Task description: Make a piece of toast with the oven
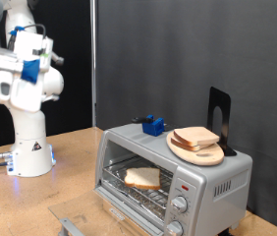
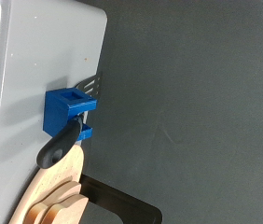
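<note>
The silver-grey oven [image 1: 215,185] stands at the exterior view's lower right with its glass door [image 1: 127,208] folded down. The piece of toast [image 1: 142,177], pale with a tan crust, lies flat on the wire rack inside. My gripper [image 1: 30,43] is high at the exterior view's upper left on the folded arm, far from the oven, with nothing visibly in it. Its fingers do not show in the wrist view, which looks sideways across the oven's top [image 2: 38,56].
On the oven's top a round wooden board [image 1: 203,154] carries other bread slices [image 1: 195,137]; they also show in the wrist view [image 2: 46,211]. A blue holder [image 1: 155,125] with a metal tool [image 2: 92,86] and a black stand [image 1: 219,116] are there too. Two knobs [image 1: 179,206] sit under a red light [image 1: 186,184].
</note>
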Robot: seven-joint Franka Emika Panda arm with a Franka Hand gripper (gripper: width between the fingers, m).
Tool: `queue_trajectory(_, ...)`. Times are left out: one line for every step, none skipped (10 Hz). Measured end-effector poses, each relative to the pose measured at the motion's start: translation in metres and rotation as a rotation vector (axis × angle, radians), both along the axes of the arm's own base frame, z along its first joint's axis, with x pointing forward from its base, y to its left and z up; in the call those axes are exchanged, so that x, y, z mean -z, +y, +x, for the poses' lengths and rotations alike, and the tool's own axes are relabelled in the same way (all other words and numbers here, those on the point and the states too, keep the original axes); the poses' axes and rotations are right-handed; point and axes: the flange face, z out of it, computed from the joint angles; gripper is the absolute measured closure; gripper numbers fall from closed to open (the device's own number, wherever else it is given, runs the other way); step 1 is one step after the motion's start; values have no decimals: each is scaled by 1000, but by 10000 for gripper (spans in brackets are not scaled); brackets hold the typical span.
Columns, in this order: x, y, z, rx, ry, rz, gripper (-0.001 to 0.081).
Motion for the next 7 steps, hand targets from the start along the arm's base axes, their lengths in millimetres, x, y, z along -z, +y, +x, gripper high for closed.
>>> queue_trajectory(0, 1, 0, -12, -20, 0, -2)
queue_trajectory(0, 2, -2, -22, 8, 8, -2)
queue_trajectory(2, -1, -1, -7, 53, 12, -2)
queue_trajectory(5, -8, 0, 22, 108, 7, -2)
queue_trajectory(11, -18, 2, 52, 164, 2, -2)
queue_trajectory(19, -29, 6, 82, 198, -17, -2)
queue_trajectory(29, -41, 9, 117, 224, -51, -2)
